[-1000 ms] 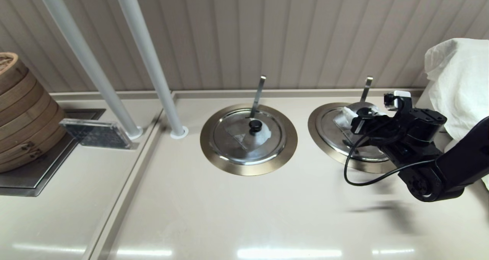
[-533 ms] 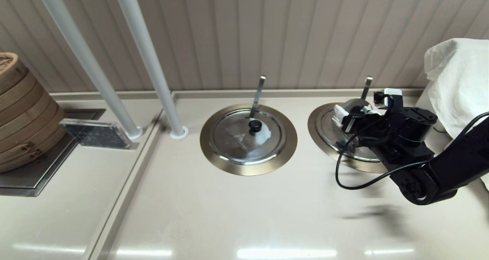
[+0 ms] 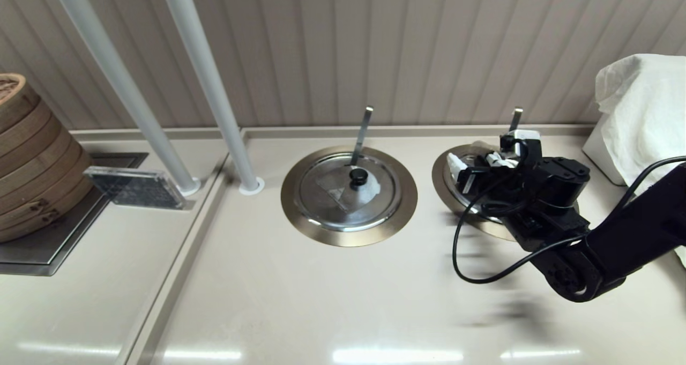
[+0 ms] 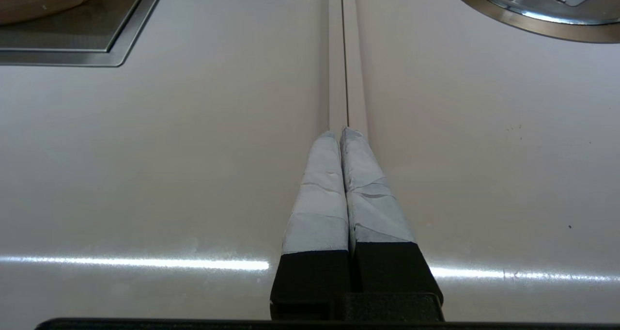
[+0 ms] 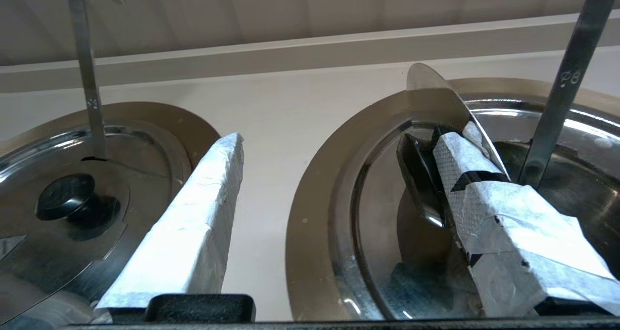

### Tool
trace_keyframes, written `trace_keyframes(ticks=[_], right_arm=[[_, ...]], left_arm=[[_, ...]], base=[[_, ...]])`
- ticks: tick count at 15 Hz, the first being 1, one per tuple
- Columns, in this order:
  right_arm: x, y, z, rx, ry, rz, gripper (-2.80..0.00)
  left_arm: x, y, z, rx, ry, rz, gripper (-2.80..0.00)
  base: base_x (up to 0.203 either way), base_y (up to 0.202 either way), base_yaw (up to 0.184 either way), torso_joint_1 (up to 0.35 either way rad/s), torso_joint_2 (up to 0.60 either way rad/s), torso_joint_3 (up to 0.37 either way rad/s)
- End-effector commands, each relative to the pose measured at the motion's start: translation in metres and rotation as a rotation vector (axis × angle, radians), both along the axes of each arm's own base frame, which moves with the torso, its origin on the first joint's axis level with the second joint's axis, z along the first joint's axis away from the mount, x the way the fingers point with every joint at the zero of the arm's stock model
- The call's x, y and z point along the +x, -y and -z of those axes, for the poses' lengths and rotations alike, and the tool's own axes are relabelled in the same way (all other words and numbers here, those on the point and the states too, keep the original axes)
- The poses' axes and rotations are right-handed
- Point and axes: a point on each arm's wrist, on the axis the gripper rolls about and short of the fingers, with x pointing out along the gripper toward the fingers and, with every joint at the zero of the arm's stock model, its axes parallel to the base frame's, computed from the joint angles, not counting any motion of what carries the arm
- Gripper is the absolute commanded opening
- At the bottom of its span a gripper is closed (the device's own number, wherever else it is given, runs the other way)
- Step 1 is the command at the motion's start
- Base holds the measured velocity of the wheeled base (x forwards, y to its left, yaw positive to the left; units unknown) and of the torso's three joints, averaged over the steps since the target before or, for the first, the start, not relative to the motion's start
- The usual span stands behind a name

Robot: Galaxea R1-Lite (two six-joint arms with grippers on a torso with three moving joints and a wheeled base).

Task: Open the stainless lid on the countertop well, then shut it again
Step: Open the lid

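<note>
**Right gripper spread wide over the well, flap tipped up on edge**

Nearest the robot, the left gripper (image 4: 343, 132) hangs low over the beige countertop (image 3: 321, 300), its two taped fingers pressed together with nothing between them, pointing along a seam in the surface.

Farther out on the right, the right gripper (image 3: 485, 164) reaches over the countertop well (image 3: 447, 193), the right-hand one of the two ringed wells. Its fingers are spread wide apart. In the right wrist view one taped finger (image 5: 489, 199) lies inside the well against the raised flap of the stainless lid (image 5: 436, 102), which stands tilted up on edge (whether the finger presses it cannot be told); the other finger is over the bare counter between the two wells. The dark cavity shows below the flap, and the ladle handle (image 5: 564, 83) rises just beside the finger.

To the left sits the twin lid (image 3: 348, 193), flat, with its black knob (image 3: 358, 176). Beyond stands the ribbed wall (image 3: 343, 49).
</note>
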Motion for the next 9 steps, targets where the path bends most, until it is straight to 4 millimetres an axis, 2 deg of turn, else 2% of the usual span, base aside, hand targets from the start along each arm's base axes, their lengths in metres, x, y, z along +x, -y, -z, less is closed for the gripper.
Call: trace_keyframes(ticks=[1,4,9], right_arm=[[-0.007,-0.008,0.001,0.003,0.004,-0.020,0.00],[-0.022,-0.014,-0.007,0.009,0.026,-0.048,0.00],[-0.063,-0.024,-0.021,0.015,0.020,-0.113,0.00]], left_arm=[[0.000,0.000,0.000,-0.001,0.000,-0.001,-2.80],[0.000,0.000,0.000,-0.001,0.000,-0.001,-2.80],[0.000,0.000,0.000,-0.001,0.000,-0.001,-2.80]], base=[[0.000,0.000,0.000,0.000,0.00,0.000],[0.000,0.000,0.000,0.000,0.00,0.000],[0.000,0.000,0.000,0.000,0.00,0.000]])
